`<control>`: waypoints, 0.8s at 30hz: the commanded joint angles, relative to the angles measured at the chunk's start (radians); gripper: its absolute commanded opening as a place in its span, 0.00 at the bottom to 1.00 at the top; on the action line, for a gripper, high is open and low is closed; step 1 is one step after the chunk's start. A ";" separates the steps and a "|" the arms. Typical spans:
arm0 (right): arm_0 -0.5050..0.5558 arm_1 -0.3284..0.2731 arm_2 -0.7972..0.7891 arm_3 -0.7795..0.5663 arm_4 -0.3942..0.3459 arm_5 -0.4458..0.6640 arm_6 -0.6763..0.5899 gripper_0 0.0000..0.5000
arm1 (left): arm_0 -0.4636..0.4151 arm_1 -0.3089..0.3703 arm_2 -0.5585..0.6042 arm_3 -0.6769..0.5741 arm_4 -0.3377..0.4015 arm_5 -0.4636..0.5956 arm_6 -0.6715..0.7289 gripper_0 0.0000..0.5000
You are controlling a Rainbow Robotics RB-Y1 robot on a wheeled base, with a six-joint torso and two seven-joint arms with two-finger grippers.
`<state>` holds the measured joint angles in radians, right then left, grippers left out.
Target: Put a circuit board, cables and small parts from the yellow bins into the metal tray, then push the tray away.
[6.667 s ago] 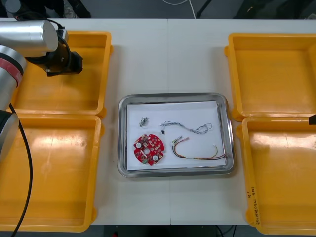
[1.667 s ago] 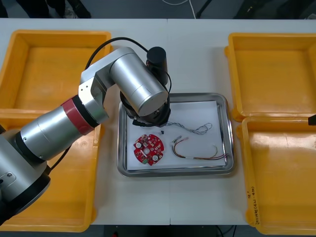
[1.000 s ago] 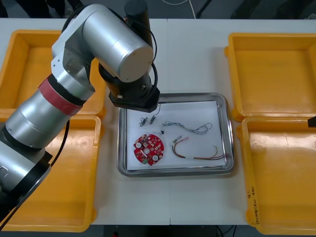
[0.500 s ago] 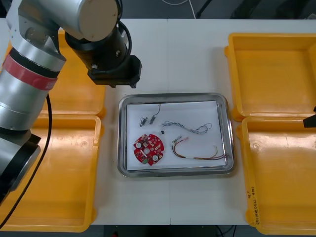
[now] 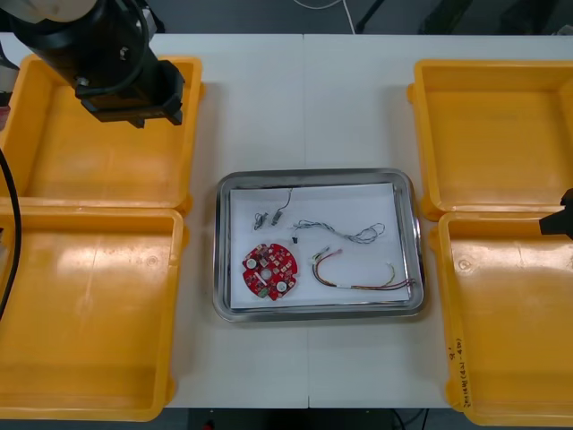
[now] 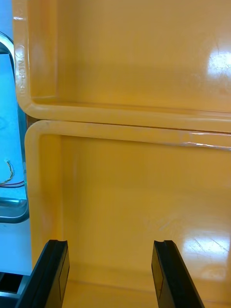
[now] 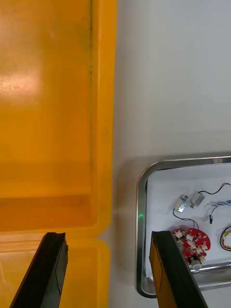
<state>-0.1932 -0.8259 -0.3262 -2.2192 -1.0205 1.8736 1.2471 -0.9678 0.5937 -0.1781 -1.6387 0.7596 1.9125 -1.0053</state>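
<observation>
Round red circuit board (image 5: 269, 271) in shiny metal tray (image 5: 313, 311)

A flat white tabletop (image 5: 304, 107) made of two panels, a thin seam (image 5: 305, 90) running from near edge to far edge; beyond the far edge, dark grey floor (image 5: 269, 13)

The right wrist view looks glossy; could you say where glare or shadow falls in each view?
Right wrist view: white glare inside both yellow plastic bins. Left wrist view: pale sheen in the far bin, shadow beside the shiny metal tray. Front view: soft highlights in the left bins.
</observation>
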 commanded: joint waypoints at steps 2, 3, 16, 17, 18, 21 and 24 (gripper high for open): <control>-0.002 -0.042 0.016 -0.053 -0.012 0.006 0.015 1.00 | 0.043 0.084 0.095 -0.056 0.015 0.007 -0.202 1.00; -0.006 -0.042 0.024 -0.056 -0.012 0.006 0.015 1.00 | 0.047 0.089 0.100 -0.062 0.017 0.007 -0.203 1.00; -0.173 -0.042 0.251 -0.092 -0.029 0.002 0.038 1.00 | 0.213 0.199 0.163 -0.182 0.070 0.007 -0.237 1.00; -0.193 -0.042 0.279 -0.091 -0.030 -0.001 0.041 1.00 | 0.228 0.210 0.174 -0.191 0.084 0.007 -0.237 1.00; -0.210 -0.042 0.305 -0.091 -0.033 -0.007 0.045 1.00 | 0.242 0.219 0.178 -0.202 0.096 0.007 -0.239 1.00; -0.244 -0.042 0.360 -0.091 -0.038 -0.022 0.049 1.00 | 0.271 0.239 0.183 -0.228 0.112 0.007 -0.233 1.00; -0.293 -0.039 0.438 -0.091 -0.046 -0.044 0.060 1.00 | 0.322 0.262 0.204 -0.268 0.124 0.007 -0.225 1.00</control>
<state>-0.4127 -0.8281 0.0322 -2.2819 -1.0514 1.8530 1.2645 -0.6983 0.7890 -0.0228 -1.8404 0.8632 1.9135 -1.2121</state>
